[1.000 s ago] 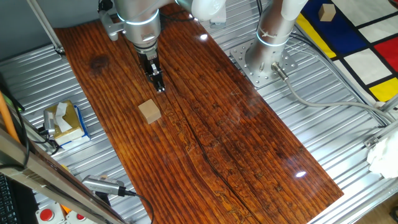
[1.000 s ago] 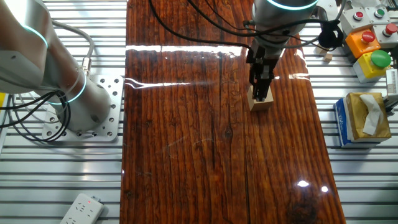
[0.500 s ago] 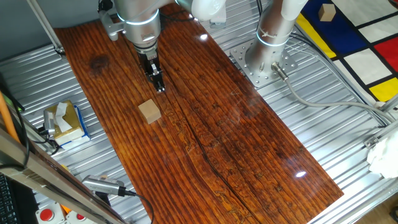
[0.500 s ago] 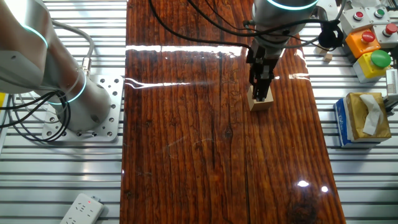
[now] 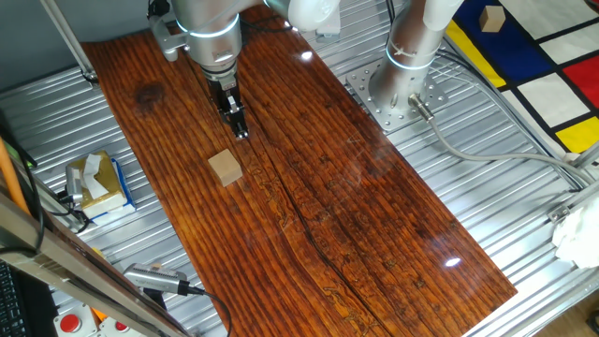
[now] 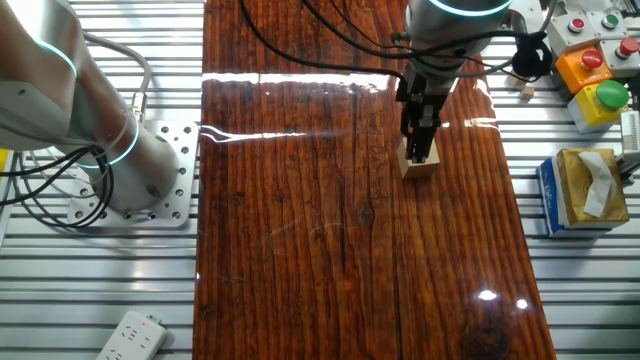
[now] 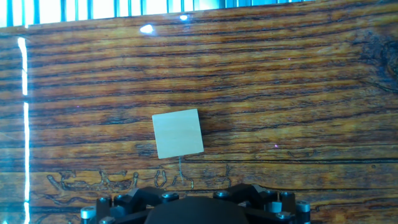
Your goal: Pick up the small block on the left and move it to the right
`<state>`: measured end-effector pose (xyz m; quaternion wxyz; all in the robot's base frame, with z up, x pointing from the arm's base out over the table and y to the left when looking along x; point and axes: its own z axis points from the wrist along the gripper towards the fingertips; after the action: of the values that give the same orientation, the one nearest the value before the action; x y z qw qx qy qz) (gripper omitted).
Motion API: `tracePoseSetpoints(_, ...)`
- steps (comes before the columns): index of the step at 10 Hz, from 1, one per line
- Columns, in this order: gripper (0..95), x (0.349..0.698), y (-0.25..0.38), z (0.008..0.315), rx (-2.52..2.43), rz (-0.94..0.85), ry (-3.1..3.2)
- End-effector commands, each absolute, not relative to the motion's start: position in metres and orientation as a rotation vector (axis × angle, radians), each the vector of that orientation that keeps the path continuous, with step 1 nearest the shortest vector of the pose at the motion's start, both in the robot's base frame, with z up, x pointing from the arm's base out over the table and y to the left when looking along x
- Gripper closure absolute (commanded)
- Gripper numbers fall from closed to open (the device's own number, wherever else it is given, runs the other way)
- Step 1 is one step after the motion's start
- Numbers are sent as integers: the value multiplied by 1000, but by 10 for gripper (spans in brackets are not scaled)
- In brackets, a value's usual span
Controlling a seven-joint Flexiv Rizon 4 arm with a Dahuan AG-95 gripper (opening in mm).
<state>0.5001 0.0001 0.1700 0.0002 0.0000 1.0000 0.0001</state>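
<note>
Small light-tan wooden cube (image 5: 224, 168) (image 6: 420, 165) (image 7: 178, 134): plain, unmarked faces, resting flat on dark reddish striped-grain wooden board (image 5: 309, 187) w/ one face up. Edges slightly rotated vs. board grain (hand view). Lies toward board's left part, nothing touching its sides.

Seen from the other fixed view, the gripper (image 6: 421, 150) stands in front of the small block (image 6: 421, 167), hiding only the cube's middle and leaving its sides showing left and right of the fingers and its lower part beneath the fingertips. In one fixed view the arm (image 5: 208, 28) above the hand is cut off by the top edge, and the dark fingers (image 5: 236, 117) are too small and too closely overlapped to tell whether any gap lies between them. The hand view shows only a dark bolted mount (image 7: 193, 208), cropped by the bottom edge, with the fingertips out of frame.
</note>
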Motion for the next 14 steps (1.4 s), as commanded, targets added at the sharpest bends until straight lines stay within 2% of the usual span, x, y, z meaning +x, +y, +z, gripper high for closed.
tracePoseSetpoints(1,950,500,0,170,-14,6,3047)
tracePoseSetpoints(14,950,500,0,170,-8,-3,3043)
